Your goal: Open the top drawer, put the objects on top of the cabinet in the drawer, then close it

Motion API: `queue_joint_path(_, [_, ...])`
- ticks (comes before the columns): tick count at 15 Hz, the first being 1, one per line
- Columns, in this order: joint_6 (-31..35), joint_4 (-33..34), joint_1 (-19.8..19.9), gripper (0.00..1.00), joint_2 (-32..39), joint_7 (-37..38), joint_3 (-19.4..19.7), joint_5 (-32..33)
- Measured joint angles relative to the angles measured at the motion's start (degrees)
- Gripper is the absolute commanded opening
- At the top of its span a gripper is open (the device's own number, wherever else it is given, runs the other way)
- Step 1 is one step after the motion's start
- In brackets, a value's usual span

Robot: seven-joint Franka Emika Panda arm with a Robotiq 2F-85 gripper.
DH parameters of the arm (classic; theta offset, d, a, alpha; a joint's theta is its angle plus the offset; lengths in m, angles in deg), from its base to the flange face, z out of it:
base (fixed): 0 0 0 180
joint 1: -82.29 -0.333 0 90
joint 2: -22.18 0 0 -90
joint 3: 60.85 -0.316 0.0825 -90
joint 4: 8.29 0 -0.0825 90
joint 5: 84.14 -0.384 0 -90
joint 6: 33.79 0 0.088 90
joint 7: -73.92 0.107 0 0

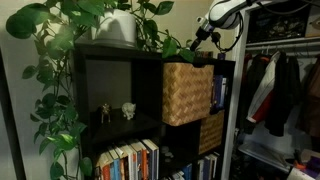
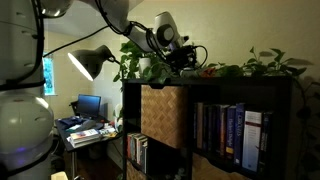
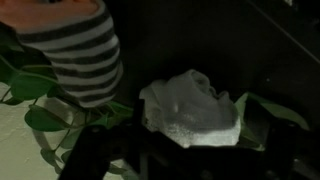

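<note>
The black cabinet (image 1: 150,70) holds the top drawer, a tan wicker bin (image 1: 187,93) (image 2: 160,115), sitting in its cube. My gripper (image 1: 205,30) (image 2: 185,55) hovers just above the cabinet's top, beside the plant leaves. In the wrist view, two objects lie on the dark top: a crumpled white piece (image 3: 190,105) and a black-and-white striped item (image 3: 80,50). The gripper (image 3: 195,150) is a dark shape at the bottom edge, open, with the white piece between the fingers.
A white plant pot (image 1: 118,28) with trailing leaves (image 1: 55,90) crowds the cabinet top. Two tiny figurines (image 1: 116,111) stand in an open cube. Books (image 2: 225,130) fill the cube beside the wicker bin, with a darker bin (image 1: 210,130) below. A desk lamp (image 2: 90,62) stands nearby.
</note>
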Motion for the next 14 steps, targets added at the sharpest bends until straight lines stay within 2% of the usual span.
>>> queue_joint_path(1, [0.7,0.0,0.0,0.94,0.4,0.0,0.0,-0.2])
queue_joint_path(2, [1.1,0.0,0.0,0.72,0.8,0.0,0.0,-0.4])
queue_joint_path(4, [1.7,0.0,0.0,0.69,1.1,0.0,0.0,-0.6])
queue_joint_path(11, [2.3,0.0,-0.1,0.22,1.1,-0.1,-0.2,-0.6])
queue_joint_path(14, [2.3,0.0,-0.1,0.08,0.9,-0.1,-0.4,-0.4])
